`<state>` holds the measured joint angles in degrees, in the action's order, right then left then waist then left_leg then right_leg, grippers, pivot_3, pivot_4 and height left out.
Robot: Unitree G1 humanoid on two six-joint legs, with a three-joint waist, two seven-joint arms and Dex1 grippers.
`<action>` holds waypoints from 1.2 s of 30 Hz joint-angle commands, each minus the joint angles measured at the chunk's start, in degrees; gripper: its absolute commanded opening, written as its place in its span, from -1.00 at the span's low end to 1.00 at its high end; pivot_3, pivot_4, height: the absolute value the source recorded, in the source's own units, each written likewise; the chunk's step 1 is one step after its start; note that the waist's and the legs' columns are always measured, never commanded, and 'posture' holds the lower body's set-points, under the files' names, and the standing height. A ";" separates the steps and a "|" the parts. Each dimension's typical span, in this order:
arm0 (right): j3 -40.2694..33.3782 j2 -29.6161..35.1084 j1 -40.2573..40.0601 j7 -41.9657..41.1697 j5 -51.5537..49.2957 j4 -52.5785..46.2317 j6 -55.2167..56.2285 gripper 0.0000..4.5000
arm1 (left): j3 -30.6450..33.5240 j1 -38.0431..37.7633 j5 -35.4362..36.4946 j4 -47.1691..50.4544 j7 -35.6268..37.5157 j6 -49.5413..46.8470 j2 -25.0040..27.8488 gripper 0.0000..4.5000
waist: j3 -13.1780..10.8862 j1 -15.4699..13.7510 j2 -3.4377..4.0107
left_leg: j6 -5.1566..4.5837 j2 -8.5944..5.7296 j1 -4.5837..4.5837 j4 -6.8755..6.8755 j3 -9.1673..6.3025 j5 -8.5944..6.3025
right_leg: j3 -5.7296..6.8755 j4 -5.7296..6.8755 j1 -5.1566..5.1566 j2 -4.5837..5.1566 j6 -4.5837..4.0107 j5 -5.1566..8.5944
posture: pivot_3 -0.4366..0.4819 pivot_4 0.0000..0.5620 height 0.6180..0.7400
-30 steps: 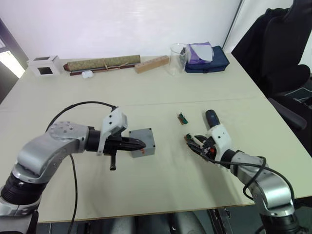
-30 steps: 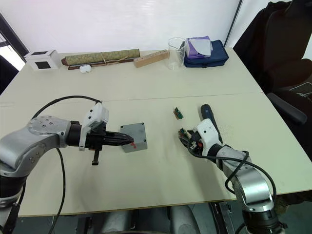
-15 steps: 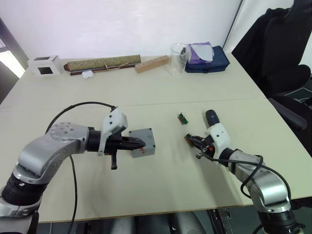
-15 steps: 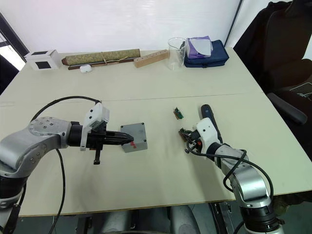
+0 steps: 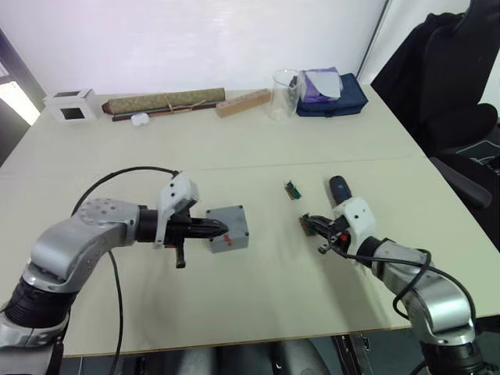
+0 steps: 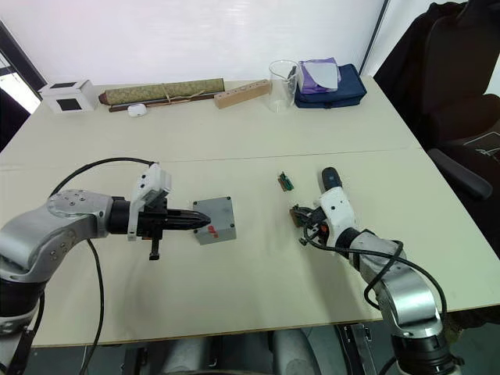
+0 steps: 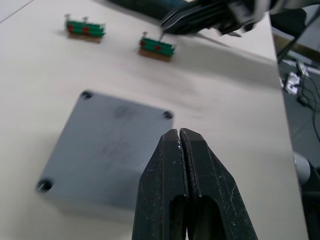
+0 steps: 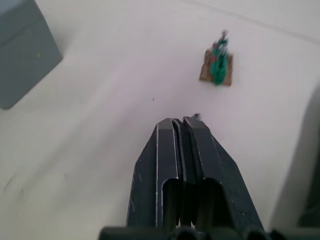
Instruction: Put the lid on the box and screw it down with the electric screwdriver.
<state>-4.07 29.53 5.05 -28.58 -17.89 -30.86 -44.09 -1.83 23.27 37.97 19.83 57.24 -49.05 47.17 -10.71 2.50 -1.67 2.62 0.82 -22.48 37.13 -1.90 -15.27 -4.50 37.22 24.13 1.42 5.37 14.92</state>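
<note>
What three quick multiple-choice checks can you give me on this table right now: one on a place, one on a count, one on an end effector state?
1. Where does the electric screwdriver lie?
A. On the table by the right end effector
B. On top of the box
C. Beside the white cube

2. How many small green connector pieces lie on the table?
A. One
B. Two
C. Four

3. How do the left end effector fingers stand?
A. Wide open around the box
B. Shut, at the near edge of the lid
C. Shut on the screwdriver

Answers:
1. A: its dark body lies on the table just behind the right wrist.
2. B: one piece and another show in the left wrist view.
3. B: the fingers meet with no gap and hold nothing, over the lid on the box.
</note>
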 commanded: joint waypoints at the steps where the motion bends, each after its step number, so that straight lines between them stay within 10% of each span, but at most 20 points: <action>1: -1.84 1.17 1.83 -0.01 -2.10 -4.38 -1.53 -0.97 | 3.15 0.71 0.12 -2.42 -0.37 1.69 -0.48 -1.00 | 0.00 0.00 0.00 | 0.00 0.00 0.00 0.00 0.00 0.00 | 0.00 0.00 0.00 0.00 0.00 0.00 | -0.05 -0.47 1.00; 12: 12.21 -5.71 18.92 -3.03 -2.15 2.66 1.76 -0.97 | 11.62 -4.18 3.58 -2.57 -1.62 0.21 0.70 -1.00 | 0.00 1.21 -0.01 | 0.00 0.07 0.03 0.00 0.06 0.00 | -0.01 0.11 0.11 -0.01 -0.06 -0.06 | -0.05 -0.47 1.00; 36: 21.33 -10.72 23.20 -6.60 5.96 17.91 14.04 -0.97 | 11.99 -9.73 5.74 3.26 -8.07 -0.28 -1.25 -1.00 | 0.00 0.06 -0.01 | 0.00 0.02 -0.03 0.03 -0.01 0.01 | 0.08 0.13 0.10 0.08 -0.06 -0.06 | -0.05 -0.47 1.00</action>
<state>17.39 19.37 27.15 -35.41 -12.58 -12.76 -31.71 10.10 13.27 44.00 22.32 49.04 -50.50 45.86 -10.71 2.56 -1.67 2.63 0.84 -22.50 37.16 -1.91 -15.26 -4.42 37.34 24.24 1.50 5.31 14.86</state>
